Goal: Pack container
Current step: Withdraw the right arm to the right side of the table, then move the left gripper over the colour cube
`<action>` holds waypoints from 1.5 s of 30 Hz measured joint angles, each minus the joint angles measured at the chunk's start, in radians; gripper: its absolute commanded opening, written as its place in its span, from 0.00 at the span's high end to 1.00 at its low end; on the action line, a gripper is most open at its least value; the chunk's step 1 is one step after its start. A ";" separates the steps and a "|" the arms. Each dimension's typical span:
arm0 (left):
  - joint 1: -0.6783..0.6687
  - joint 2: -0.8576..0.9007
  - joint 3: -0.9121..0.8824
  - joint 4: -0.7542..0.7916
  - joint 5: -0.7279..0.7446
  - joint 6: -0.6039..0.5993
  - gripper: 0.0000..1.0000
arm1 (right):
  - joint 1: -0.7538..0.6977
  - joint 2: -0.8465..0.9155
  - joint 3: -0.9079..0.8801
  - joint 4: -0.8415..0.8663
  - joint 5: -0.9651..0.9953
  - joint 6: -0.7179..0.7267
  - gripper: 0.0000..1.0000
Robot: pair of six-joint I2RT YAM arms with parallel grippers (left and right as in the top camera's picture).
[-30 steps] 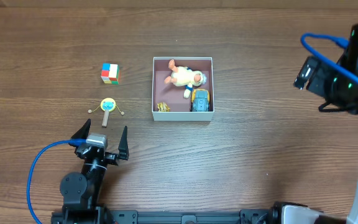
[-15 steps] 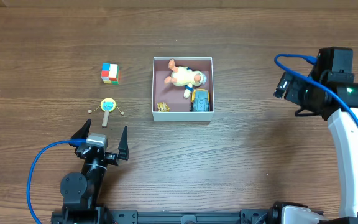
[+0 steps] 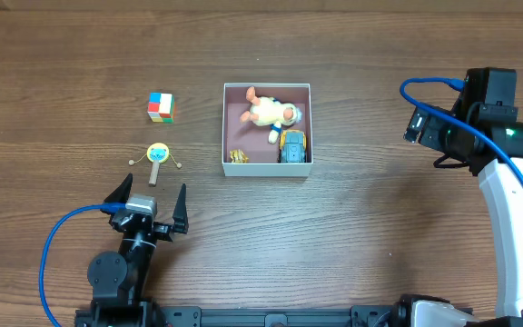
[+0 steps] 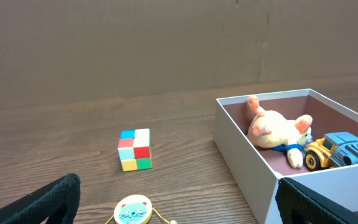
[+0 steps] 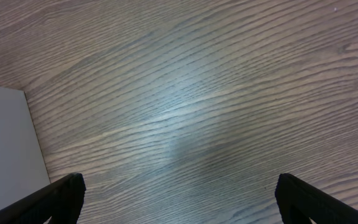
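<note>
The container [image 3: 267,170], a white-walled square box with a pink floor, sits mid-table. Inside lie a cream plush toy [image 3: 271,113], a yellow and blue toy car [image 3: 292,145] and a small yellow piece [image 3: 237,157]. A colour cube [image 3: 161,106] and a cat-face rattle drum [image 3: 157,154] lie on the wood to its left. My left gripper [image 3: 149,197] stands open just in front of the drum [image 4: 133,210], nothing between its fingers. My right gripper [image 5: 179,199] hangs open over bare wood right of the container's wall [image 5: 8,143].
The right arm [image 3: 479,127] with its blue cable reaches in from the right edge. In the left wrist view the cube [image 4: 135,149] lies ahead and the container wall [image 4: 241,162] rises to the right, with the plush [image 4: 275,130] and car [image 4: 344,151] inside.
The right arm has swung in from the far right edge towards the container, then nearly stopped. The left arm and the toys have not moved.
</note>
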 measured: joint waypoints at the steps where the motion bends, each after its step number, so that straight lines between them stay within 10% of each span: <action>1: 0.000 0.000 0.000 0.000 0.000 0.000 0.00 | 0.000 0.000 0.000 0.001 0.001 0.000 0.00; 26: 0.000 0.001 0.017 0.038 0.176 -0.004 0.00 | 0.000 0.000 0.000 0.001 0.008 -0.003 0.00; 36: 0.000 0.391 0.644 -0.612 0.097 -0.011 0.00 | 0.000 0.000 -0.003 0.000 0.008 -0.006 0.00; 45: 0.000 0.760 0.944 -0.729 0.157 -0.004 0.00 | 0.000 0.000 -0.004 0.000 0.008 -0.007 0.00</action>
